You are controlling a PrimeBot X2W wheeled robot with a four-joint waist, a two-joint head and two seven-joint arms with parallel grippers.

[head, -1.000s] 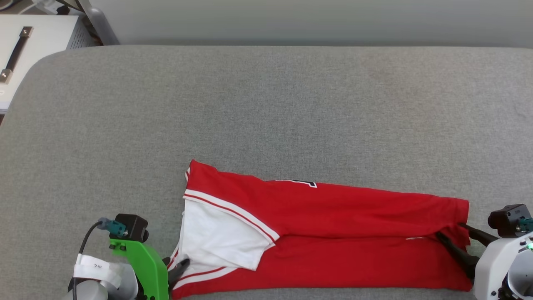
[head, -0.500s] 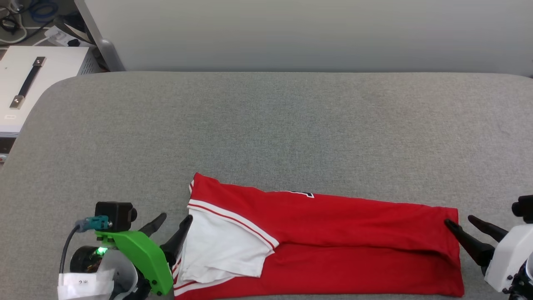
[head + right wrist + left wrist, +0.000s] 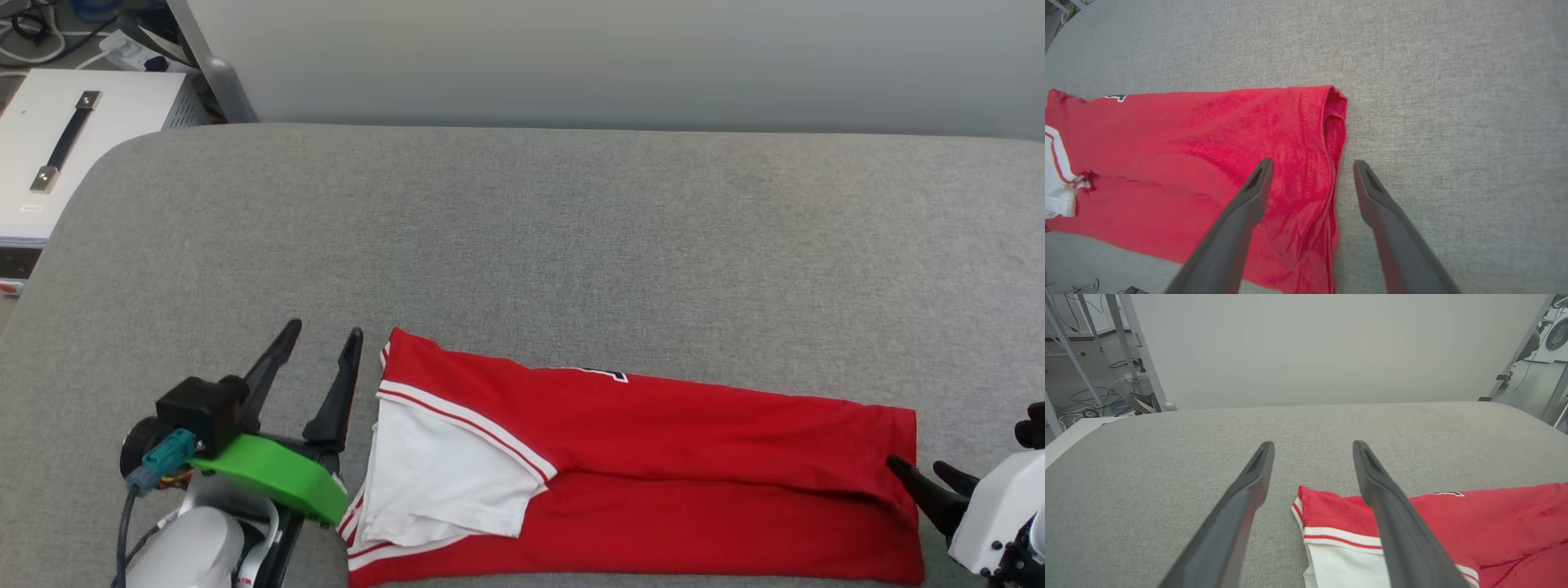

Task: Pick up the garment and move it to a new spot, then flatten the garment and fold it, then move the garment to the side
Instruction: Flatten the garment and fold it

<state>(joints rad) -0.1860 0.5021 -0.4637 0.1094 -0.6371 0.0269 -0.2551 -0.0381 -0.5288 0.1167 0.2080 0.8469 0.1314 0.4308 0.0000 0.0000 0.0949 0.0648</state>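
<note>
Lettering (image 3: 602, 374) on the folded red jersey (image 3: 694, 457) is mostly hidden in the fold. The left gripper (image 3: 325, 328) and right gripper (image 3: 1312, 162) gape empty over the grey fabric table (image 3: 571, 229), with a pale wall (image 3: 612, 57) behind.

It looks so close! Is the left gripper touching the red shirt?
Apart. Head view shows grey surface between the left gripper and the garment.
</note>
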